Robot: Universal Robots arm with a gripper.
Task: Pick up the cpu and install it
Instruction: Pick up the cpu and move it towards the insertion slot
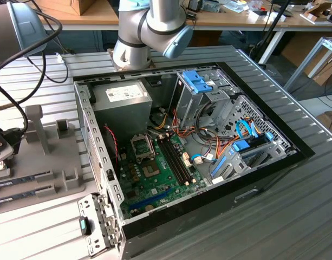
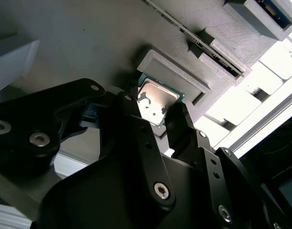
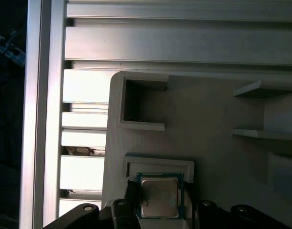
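Cpu (image 3: 159,198) sits in a shallow pocket of the grey holder tray (image 1: 52,162), at the left of the exterior view, kept square for pickup. The single gripper (image 2: 154,107) appears pinched narrowly on two opposite edges. One motherboard socket (image 1: 142,146) waits open, mid-frame.
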